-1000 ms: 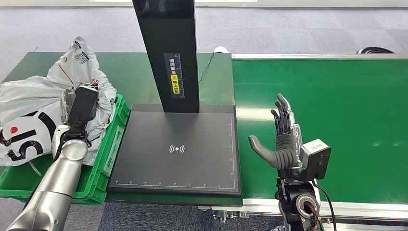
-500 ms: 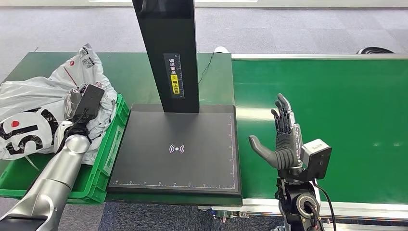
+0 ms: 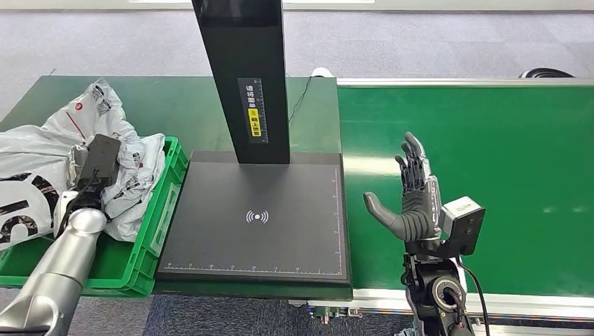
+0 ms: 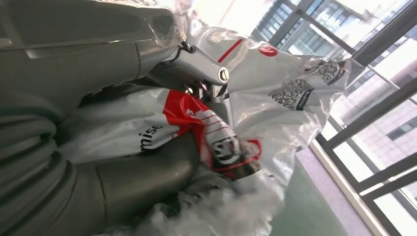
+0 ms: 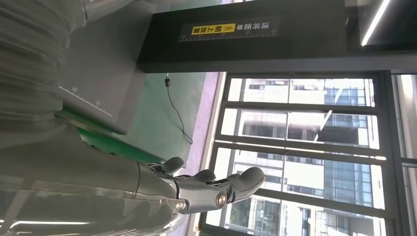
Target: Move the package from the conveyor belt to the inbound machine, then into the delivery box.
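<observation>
A crumpled white plastic package (image 3: 98, 133) with red and black print hangs over the green delivery box (image 3: 150, 241) at the left. My left hand (image 3: 87, 168) is letting go of it; the left wrist view shows my thumb and fingers (image 4: 206, 73) against the package (image 4: 275, 83). My right hand (image 3: 410, 199) is held upright and open above the green conveyor belt (image 3: 504, 154), nothing in it. Its spread fingers (image 5: 221, 189) show in the right wrist view. The black inbound machine (image 3: 256, 217) with its tall post (image 3: 245, 70) stands between belt and box.
More white bags (image 3: 24, 175) lie in the left part of the box. The box's near rim (image 3: 70, 283) is at the table's front edge. A thin cable (image 3: 302, 87) runs behind the post. Grey floor lies beyond the green table (image 3: 189, 105).
My left hand has carried the package leftward and lower, further over the box. The right hand has stayed in place, open.
</observation>
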`<state>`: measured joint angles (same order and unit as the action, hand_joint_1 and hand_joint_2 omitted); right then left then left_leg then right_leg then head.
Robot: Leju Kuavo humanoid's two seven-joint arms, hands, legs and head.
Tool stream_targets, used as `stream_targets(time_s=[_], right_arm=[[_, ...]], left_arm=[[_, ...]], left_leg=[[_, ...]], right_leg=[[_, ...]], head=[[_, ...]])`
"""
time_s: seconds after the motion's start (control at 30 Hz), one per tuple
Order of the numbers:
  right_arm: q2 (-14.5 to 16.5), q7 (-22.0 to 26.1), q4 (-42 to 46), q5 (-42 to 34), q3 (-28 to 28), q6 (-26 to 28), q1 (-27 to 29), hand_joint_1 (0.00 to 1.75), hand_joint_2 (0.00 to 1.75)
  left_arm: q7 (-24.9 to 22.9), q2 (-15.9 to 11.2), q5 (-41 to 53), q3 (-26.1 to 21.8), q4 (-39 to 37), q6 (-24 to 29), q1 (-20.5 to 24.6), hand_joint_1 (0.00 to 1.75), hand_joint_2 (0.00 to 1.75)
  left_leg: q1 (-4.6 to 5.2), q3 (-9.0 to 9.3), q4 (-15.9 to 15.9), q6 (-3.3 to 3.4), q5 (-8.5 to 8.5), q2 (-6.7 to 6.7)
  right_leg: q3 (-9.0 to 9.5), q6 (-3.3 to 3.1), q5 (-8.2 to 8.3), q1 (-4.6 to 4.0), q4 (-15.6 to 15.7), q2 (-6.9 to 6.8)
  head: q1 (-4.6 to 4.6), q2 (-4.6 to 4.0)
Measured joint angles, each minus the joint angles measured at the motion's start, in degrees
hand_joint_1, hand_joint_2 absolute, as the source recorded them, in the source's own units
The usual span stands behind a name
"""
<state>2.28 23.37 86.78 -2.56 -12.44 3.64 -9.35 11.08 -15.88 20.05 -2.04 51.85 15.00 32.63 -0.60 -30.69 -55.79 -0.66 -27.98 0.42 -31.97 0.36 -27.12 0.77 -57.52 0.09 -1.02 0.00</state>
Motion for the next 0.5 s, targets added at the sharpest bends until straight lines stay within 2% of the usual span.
stream_targets(time_s=[0.3, 0.5], right_arm=[[-0.82, 0.00, 1.36, -0.09, 0.04, 1.45, 2.07, 0.00, 1.75], [-0.86, 0.00, 1.89, -0.09, 0.05, 1.72, 2.80, 0.00, 1.75]], left_arm=[[1.72, -0.23, -13.34, -3.93, 15.83, -5.15, -9.88, 0.00, 1.75], [2.14, 0.00, -16.00, -4.52, 24.76, -5.90, -13.92, 0.00, 1.75]], left_leg=[[0.00, -0.02, 0.00, 0.00, -0.01, -0.02], [0.00, -0.04, -0.01, 0.00, -0.01, -0.04]], right_leg=[[-0.03, 0.00, -0.01, 0.00, 0.01, -0.01], [-0.03, 0.00, -0.01, 0.00, 0.01, -0.02]], head=[[0.01, 0.00], [0.01, 0.00]])
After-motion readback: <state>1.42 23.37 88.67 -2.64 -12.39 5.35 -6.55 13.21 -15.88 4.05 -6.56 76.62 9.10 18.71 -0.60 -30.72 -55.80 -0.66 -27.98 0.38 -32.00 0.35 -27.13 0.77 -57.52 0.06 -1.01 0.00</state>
